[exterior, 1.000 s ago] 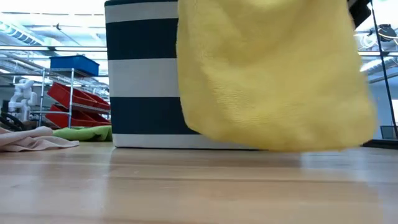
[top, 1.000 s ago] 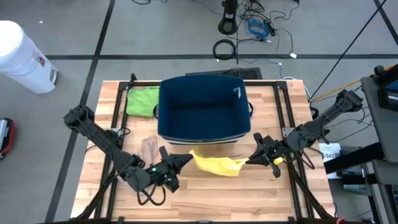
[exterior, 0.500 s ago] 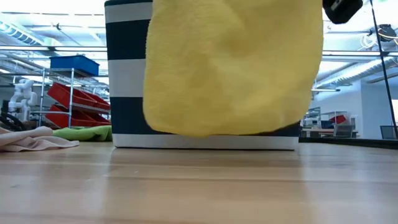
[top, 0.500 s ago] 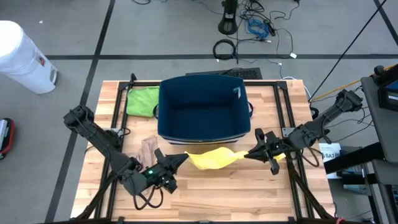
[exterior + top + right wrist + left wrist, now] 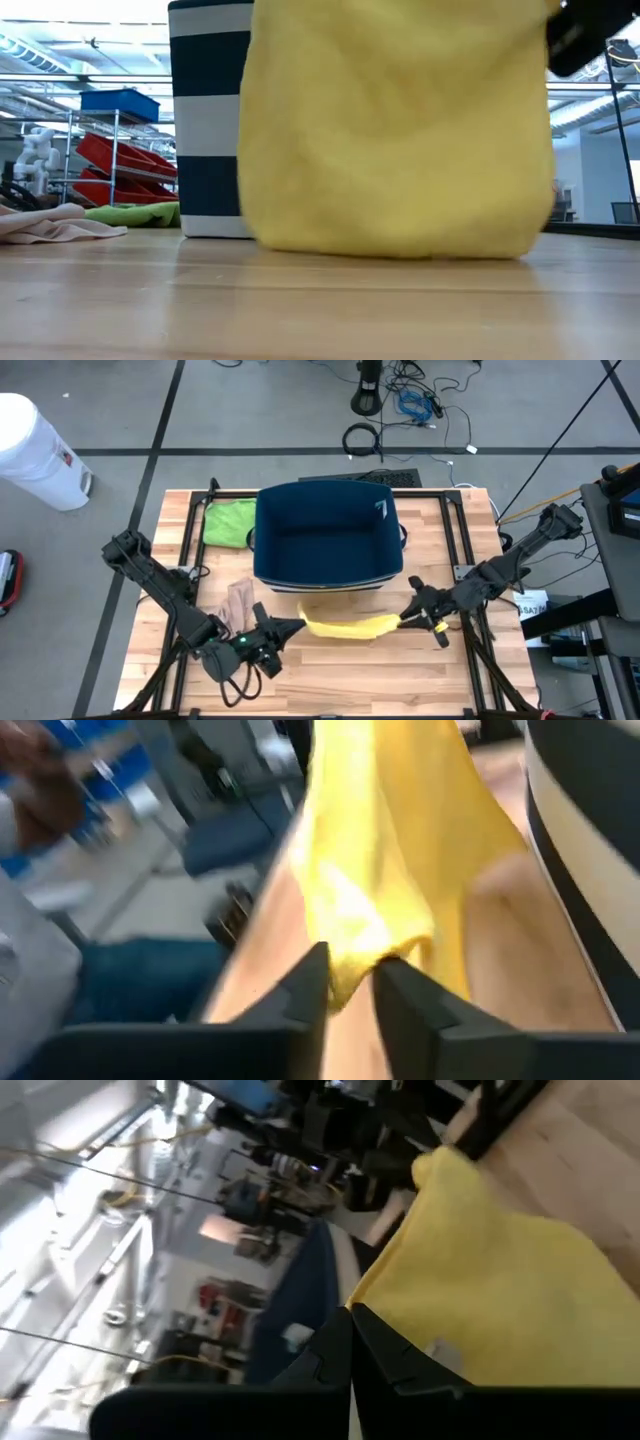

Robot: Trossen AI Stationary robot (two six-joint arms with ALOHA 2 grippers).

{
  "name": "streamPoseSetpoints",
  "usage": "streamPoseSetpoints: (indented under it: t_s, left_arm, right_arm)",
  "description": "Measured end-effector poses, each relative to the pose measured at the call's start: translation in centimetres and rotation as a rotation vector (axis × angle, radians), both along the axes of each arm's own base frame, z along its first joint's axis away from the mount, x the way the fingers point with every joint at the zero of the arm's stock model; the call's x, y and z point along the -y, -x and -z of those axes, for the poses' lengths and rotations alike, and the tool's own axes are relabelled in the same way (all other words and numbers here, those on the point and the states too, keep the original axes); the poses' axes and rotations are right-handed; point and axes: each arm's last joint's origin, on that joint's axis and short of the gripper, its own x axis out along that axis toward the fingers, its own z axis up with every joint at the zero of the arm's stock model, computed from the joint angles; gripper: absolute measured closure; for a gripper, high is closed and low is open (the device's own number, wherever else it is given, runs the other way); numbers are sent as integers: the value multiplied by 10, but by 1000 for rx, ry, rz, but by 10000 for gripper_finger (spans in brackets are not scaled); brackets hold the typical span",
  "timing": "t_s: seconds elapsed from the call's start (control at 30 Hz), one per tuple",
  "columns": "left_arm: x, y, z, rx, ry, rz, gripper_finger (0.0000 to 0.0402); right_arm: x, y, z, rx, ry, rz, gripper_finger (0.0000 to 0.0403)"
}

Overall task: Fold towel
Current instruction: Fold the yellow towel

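Observation:
The yellow towel (image 5: 345, 626) hangs stretched between my two grippers in front of the navy striped bin (image 5: 328, 535). Its lower edge (image 5: 395, 250) rests on the wooden table. My left gripper (image 5: 297, 627) is shut on the towel's left end. My right gripper (image 5: 405, 621) holds its right end. In the low view the towel (image 5: 400, 130) hides most of the bin, and part of the right gripper (image 5: 590, 35) shows dark at the top right. My left gripper pinches the towel's left upper corner (image 5: 372, 1305) between its two shut fingers, coming nearly level from the table's left. The cloth runs away from it toward the other arm. My right gripper has a bunched corner of the towel (image 5: 350, 955) between its two fingers (image 5: 305, 990), which slant down from the table's right. There the cloth is gathered in folds and hangs below.
A green cloth (image 5: 228, 522) lies at the far left beside the bin. A beige cloth (image 5: 240, 598) lies on the table just behind my left gripper. Bare wood (image 5: 350, 670) stretches from the towel toward the near edge.
Both grippers lowered the towel a little. The towel, which hung clear of the table, now has its lower edge on the wood.

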Motion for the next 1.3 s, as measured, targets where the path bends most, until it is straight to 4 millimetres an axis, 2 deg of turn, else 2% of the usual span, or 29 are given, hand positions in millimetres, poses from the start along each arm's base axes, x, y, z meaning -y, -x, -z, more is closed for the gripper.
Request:
streamPoseSetpoints:
  t_s: [0.17,0.3,0.4,0.57,0.83,1.17,1.3]
  left_arm:
    - [-4,-2,11,-26,65,-20,401]
    - [-5,-4,12,-26,80,-15,401]
    - [-8,-7,12,-28,98,-5,401]
    - [-14,-13,13,-37,134,13,401]
    - [-20,-17,14,-40,153,-2,401]
    - [-22,-18,14,-33,171,-12,401]
    - [-24,-19,14,-31,174,-19,401]
  right_arm:
    - [3,4,18,-176,71,22,208]
    - [2,7,27,-265,95,25,167]
    - [-5,6,31,-273,127,-1,163]
    - [-23,-7,37,-168,227,-61,177]
    - [-44,-40,72,-128,424,-77,188]
    - [-61,-80,105,68,458,-91,188]
    - [-69,-95,112,66,492,-100,188]
